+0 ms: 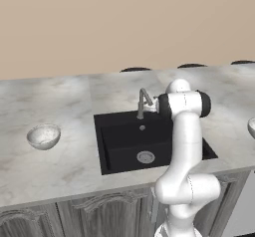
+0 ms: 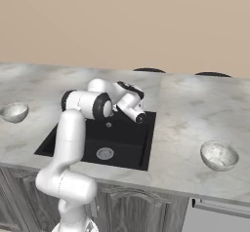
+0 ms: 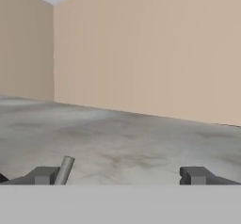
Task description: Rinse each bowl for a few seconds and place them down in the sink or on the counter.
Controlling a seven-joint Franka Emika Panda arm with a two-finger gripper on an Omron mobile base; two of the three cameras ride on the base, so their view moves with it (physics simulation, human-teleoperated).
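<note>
One speckled bowl (image 1: 44, 135) (image 2: 14, 111) stands on the counter (image 1: 60, 101) (image 2: 195, 109) left of the black sink (image 1: 119, 146) (image 2: 122, 150). A second bowl (image 2: 219, 155) (image 1: 252, 127) stands on the counter to the sink's right. My gripper (image 2: 141, 117) (image 3: 121, 176) hovers over the back of the sink by the grey faucet (image 1: 143, 101) (image 3: 64, 169), pointing level toward the wall. It is open, its fingertips (image 3: 44, 175) wide apart with nothing gripped between them. Both bowls are well away from it.
A beige wall runs behind the counter. Dark rounded shapes (image 1: 134, 69) (image 2: 148, 70) sit at the counter's far edge. Grey cabinet doors (image 1: 99, 216) are below, and a metal drain (image 1: 145, 157) (image 2: 104, 153) lies in the basin floor.
</note>
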